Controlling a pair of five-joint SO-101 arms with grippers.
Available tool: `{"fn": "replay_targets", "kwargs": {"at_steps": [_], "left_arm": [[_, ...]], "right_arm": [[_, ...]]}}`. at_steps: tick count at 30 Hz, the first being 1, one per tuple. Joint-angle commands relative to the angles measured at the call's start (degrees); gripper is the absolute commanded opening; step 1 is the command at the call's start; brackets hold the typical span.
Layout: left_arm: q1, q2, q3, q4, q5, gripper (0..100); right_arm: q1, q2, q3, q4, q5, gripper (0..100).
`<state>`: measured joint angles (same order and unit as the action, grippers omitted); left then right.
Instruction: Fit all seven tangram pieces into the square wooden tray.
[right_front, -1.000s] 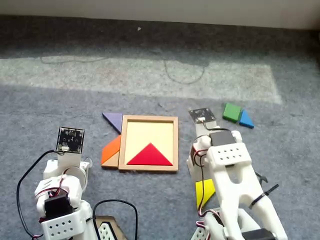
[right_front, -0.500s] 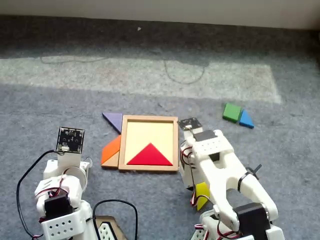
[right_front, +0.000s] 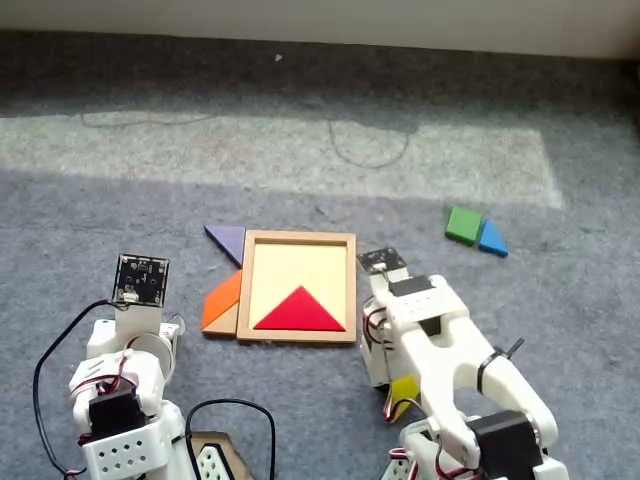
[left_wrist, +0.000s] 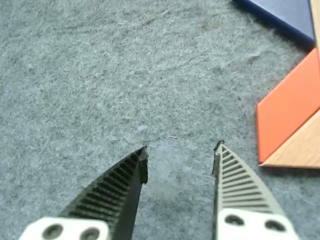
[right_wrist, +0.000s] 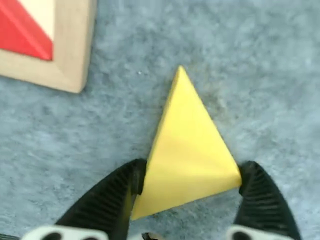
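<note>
Right arm has just swung down so the right gripper (right_wrist: 193, 172), spread, straddles the yellow triangle (right_wrist: 187, 145) lying lower right of the wooden tray (right_front: 297, 238) in the high view, ready to pinch; left gripper (left_wrist: 181, 148) spread, idle.

**Daylight from the far side, soft and without glare**
We see a pale sunlit band (right_front: 300, 150) running left to right across the far carpet (right_front: 120, 230), while the near carpet lies in even shade. We note a thin dark shadow along the near edge of the wooden tray (right_front: 298, 340). In the right wrist view, the yellow triangle (right_wrist: 187, 150) is brightly and evenly lit.
</note>
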<state>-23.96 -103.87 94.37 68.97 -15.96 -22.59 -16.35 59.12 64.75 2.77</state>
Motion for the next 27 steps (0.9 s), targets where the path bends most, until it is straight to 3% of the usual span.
{"fn": "replay_targets", "kwargs": {"at_steps": [1, 7, 20, 27], "left_arm": [[0.13, -0.48, -0.31, -1.05, -0.70, 22], [0.13, -0.48, -0.31, -1.05, -0.70, 22], [0.13, -0.48, -0.31, -0.97, -0.70, 22], [0.13, -0.48, -0.31, -0.97, -0.70, 22]], "right_arm": [[-0.13, 0.13, -0.04, -2.15, 1.67, 15.5], [0.22, -0.57, -0.66, -0.31, 5.27, 9.0], [0.75, -7.34, -20.53, 12.26, 5.54, 8.8], [-8.75, -7.34, -26.24, 11.56, 1.85, 8.8]]}}
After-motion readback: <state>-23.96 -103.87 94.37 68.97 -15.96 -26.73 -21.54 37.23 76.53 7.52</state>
